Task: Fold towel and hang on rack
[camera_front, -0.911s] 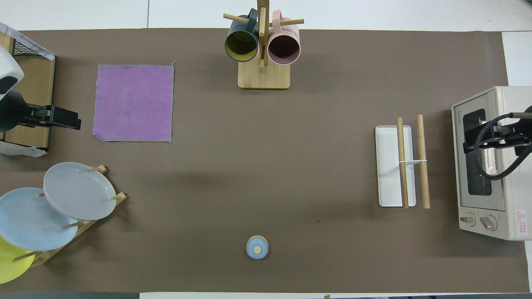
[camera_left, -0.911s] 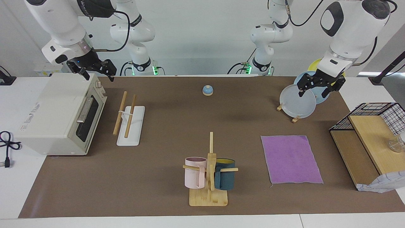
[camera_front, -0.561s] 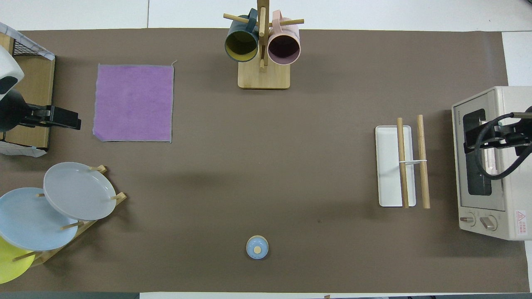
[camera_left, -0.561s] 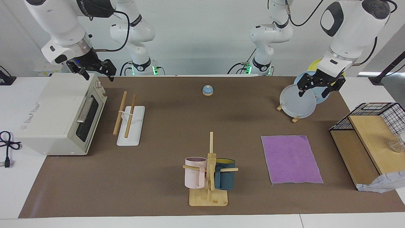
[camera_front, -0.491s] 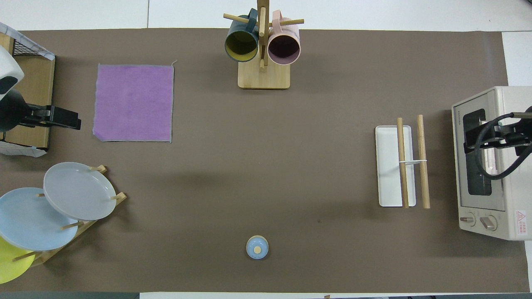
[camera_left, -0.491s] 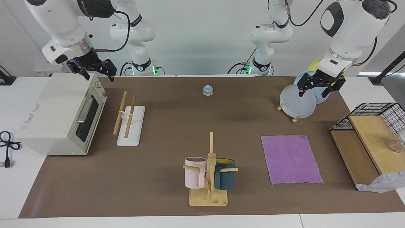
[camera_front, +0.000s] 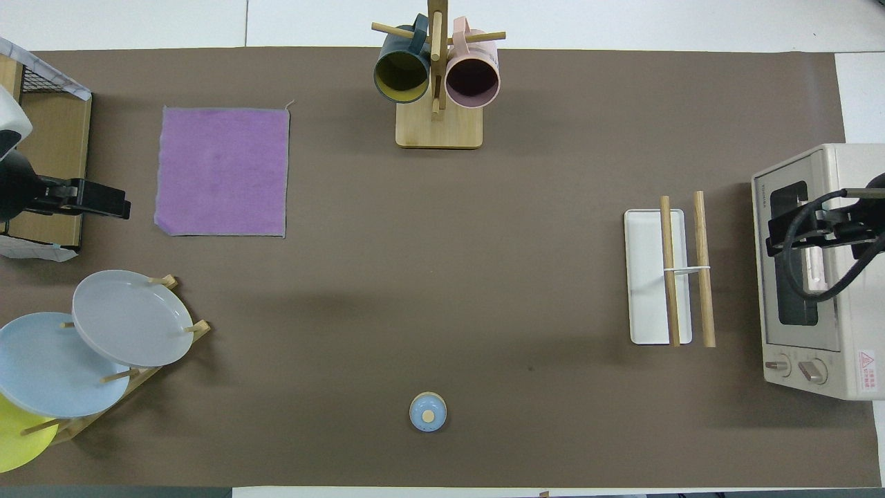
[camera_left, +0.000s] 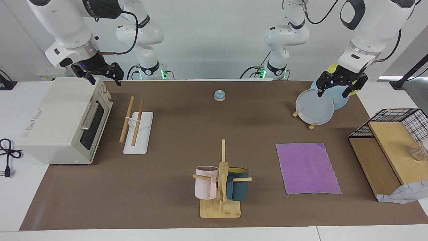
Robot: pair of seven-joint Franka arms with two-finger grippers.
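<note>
Two glossy white robot arms with rounded segments and dark joint bands are seen, black cables looped along them. Each ends in a black two-finger gripper, left gripper (camera_left: 341,89) and right gripper (camera_left: 103,78), beneath a silver wrist ring. Green lights are lit at the bases.

The towel (camera_left: 307,168) is a purple rectangle lying flat and unfolded at the lower right of the facing view, a loose thread at one corner. The rack (camera_left: 137,126), two light wooden rods over a white base, stands at the centre left.
</note>
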